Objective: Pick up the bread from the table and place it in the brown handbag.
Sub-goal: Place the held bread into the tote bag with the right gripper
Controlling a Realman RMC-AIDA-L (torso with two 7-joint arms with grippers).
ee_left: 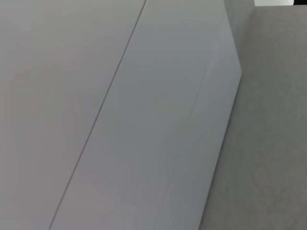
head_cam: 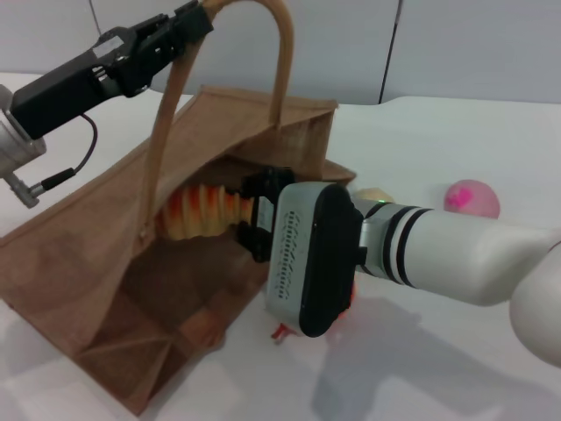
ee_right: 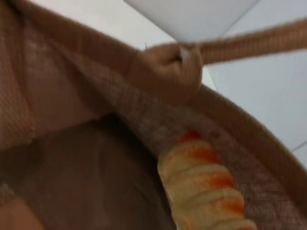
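Note:
The brown handbag (head_cam: 96, 254) stands tilted on the white table (head_cam: 456, 368) with its mouth open towards me. My left gripper (head_cam: 195, 21) is high at the upper left, shut on one light-tan handle (head_cam: 280, 53) and holding it up. My right gripper (head_cam: 249, 216) reaches into the bag's mouth and is shut on the bread (head_cam: 203, 210), a ridged orange and cream loaf held in the air inside the opening. The right wrist view shows the bread (ee_right: 206, 187) over the bag's dark inside (ee_right: 86, 163), below a handle (ee_right: 249, 45). The left wrist view shows only a grey wall.
A small cream bun (head_cam: 372, 194) and a pink ball (head_cam: 472, 198) lie on the table behind my right arm. A bit of something red-orange (head_cam: 280, 331) shows under my right wrist, mostly hidden. A wall stands behind the table.

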